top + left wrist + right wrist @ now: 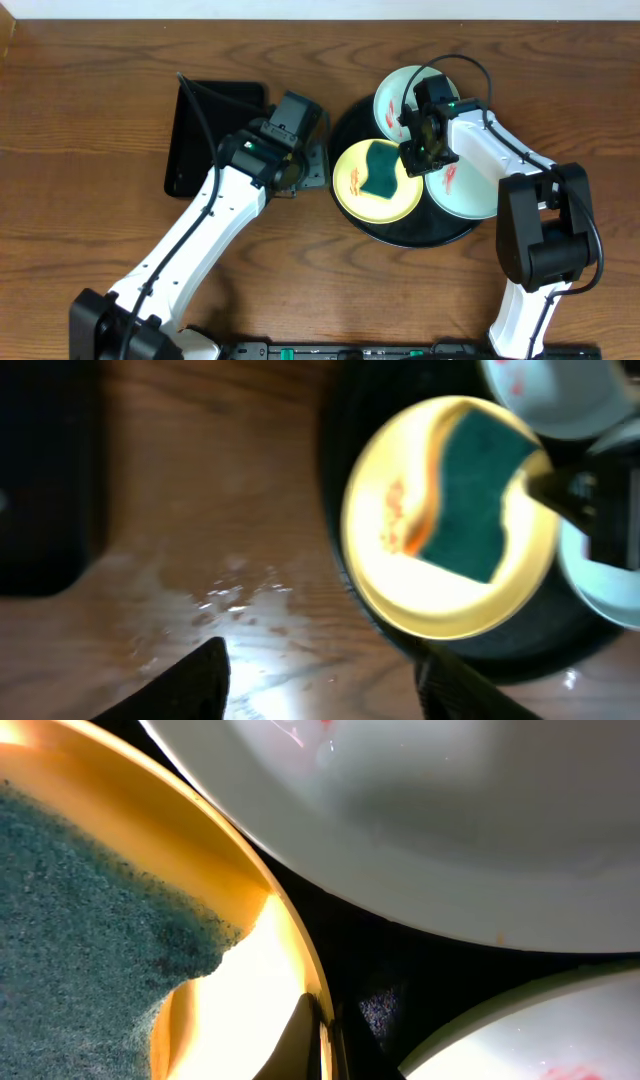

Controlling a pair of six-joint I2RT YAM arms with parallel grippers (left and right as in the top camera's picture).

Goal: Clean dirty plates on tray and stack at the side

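Yellow plate (pixel 350 190), sponge (pixel 381 172) on it, is lying at the left of the tray (pixel 420 236) between both hands: right hand (pixel 414 158) is pinching shut on its right rim, while left hand (pixel 320 682), fingers apart, is hovering over the worktop (pixel 100 100) just beyond its left rim.

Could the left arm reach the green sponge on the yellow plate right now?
Probably yes. The left claw hangs open just beside the yellow plate, nothing between it and the sponge; the right claw grips only the far rim.
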